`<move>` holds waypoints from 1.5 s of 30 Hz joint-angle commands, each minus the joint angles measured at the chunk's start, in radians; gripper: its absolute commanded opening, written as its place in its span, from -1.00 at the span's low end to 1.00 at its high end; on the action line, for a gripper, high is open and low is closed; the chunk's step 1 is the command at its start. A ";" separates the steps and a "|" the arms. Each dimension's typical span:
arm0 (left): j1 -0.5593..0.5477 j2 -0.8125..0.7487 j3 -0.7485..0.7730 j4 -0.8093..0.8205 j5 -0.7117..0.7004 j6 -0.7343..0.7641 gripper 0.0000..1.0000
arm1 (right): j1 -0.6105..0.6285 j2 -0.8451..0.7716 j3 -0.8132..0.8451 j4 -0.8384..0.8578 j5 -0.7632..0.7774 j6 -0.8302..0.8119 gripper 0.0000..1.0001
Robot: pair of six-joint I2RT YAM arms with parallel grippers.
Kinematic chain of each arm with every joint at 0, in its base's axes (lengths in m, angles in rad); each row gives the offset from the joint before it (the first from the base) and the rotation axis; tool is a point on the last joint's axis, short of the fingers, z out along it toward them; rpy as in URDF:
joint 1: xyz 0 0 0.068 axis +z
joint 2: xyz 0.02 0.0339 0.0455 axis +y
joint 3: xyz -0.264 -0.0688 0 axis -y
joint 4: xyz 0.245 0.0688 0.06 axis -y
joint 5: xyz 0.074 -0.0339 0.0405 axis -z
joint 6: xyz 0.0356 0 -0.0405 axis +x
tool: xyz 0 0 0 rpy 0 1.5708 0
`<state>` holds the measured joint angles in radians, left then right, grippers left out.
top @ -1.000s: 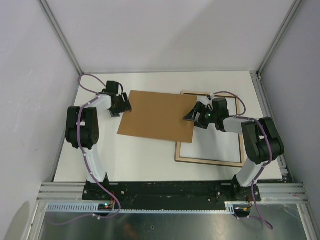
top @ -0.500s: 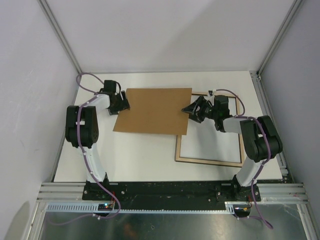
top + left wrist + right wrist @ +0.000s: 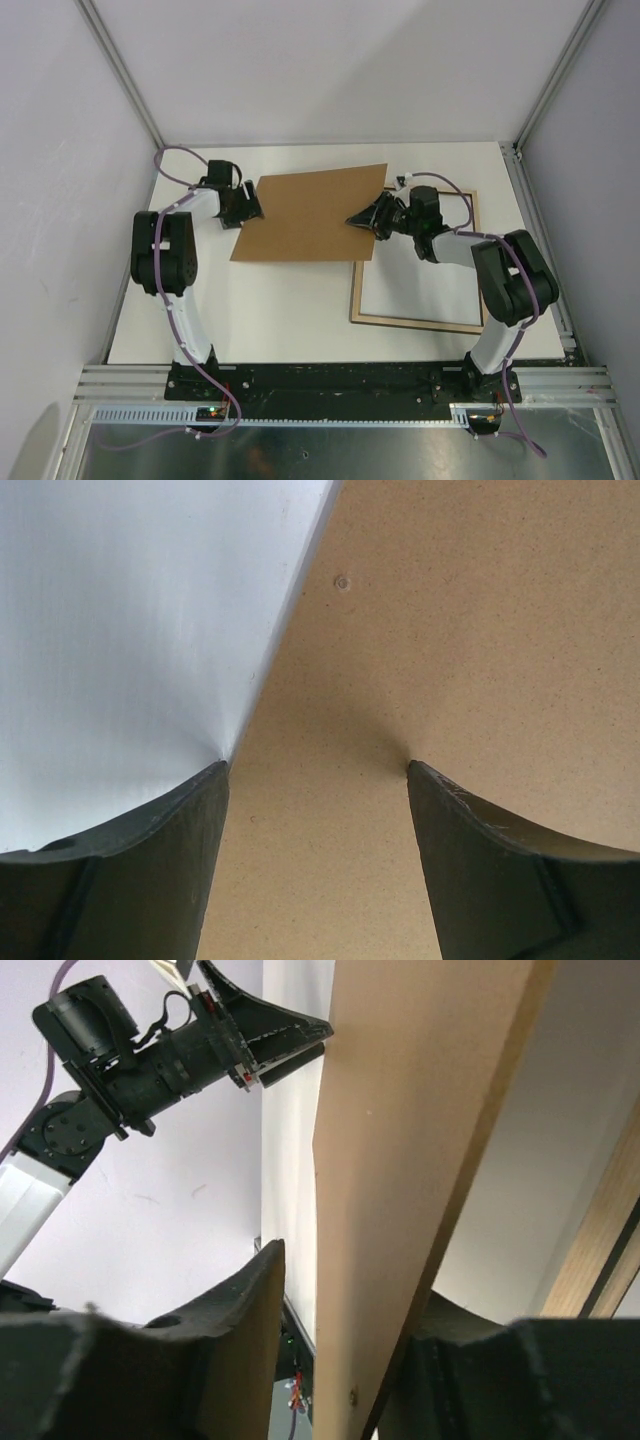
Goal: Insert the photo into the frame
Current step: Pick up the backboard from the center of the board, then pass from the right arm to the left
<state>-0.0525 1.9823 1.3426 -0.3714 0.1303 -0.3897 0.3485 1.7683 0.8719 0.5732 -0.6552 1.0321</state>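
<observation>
The frame [image 3: 416,318] lies back-up on the right of the table, its light wood rim around a white panel [image 3: 420,285]. No building print shows in any view. The plain brown backing board [image 3: 305,215] overlaps the frame's top left corner, tilted, with its right edge raised. My right gripper [image 3: 362,220] straddles that edge. In the right wrist view the board [image 3: 390,1210] passes between the fingers, against the right one [image 3: 470,1360], with a gap to the left one. My left gripper [image 3: 248,207] is open over the board's left edge [image 3: 420,660].
White table [image 3: 270,310] with bare room in front of the board and to the left. Grey walls and metal posts close in the back and sides. A rail with the arm bases [image 3: 340,380] runs along the near edge.
The right gripper moved left and back, carrying the board's right edge up and rotating the board counter-clockwise. The left gripper stayed at the board's left edge.
</observation>
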 commanded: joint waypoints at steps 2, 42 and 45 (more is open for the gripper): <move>-0.017 -0.070 -0.034 -0.022 0.093 0.038 0.53 | 0.015 0.004 0.080 -0.061 0.005 -0.034 -0.50; -1.352 -1.009 -0.567 0.486 -1.170 0.896 0.90 | -0.161 -0.518 0.323 -0.683 -0.074 0.059 -1.00; -1.362 -1.007 -0.634 0.675 -1.148 1.068 0.91 | -0.166 -0.528 0.329 -0.685 -0.067 0.086 -1.00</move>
<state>-1.3998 0.9836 0.7620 -0.0265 -0.8925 0.4156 0.1909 1.3087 1.1240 -0.1780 -0.7151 1.0481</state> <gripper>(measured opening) 0.952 0.070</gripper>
